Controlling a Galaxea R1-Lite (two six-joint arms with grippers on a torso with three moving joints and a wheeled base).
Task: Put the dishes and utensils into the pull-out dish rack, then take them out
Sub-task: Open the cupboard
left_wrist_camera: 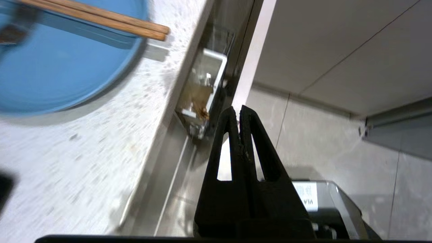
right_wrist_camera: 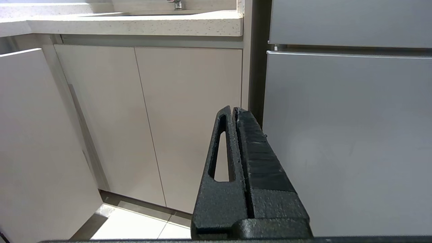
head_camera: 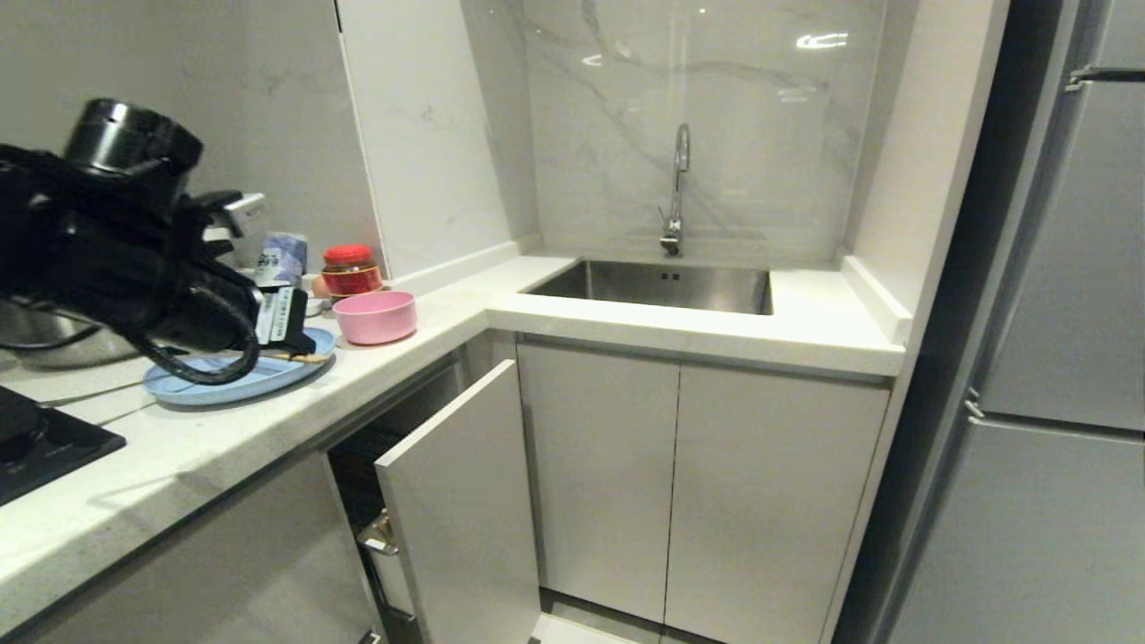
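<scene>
Left hand (left_wrist_camera: pixel 238 109) near, seemingly above, plate (left_wrist_camera: pixel 50 71).

Left gripper (left_wrist_camera: pixel 239 111) fingers look like rough matt black plastic. Just past its tip, the dish rack (left_wrist_camera: pixel 206 91) is shiny metal with a white plastic bin. Off to its side, wooden chopsticks (left_wrist_camera: pixel 101 18) lie on a smooth blue plate (left_wrist_camera: pixel 57 71), speckled stone countertop (left_wrist_camera: pixel 84 162) underneath.
</scene>
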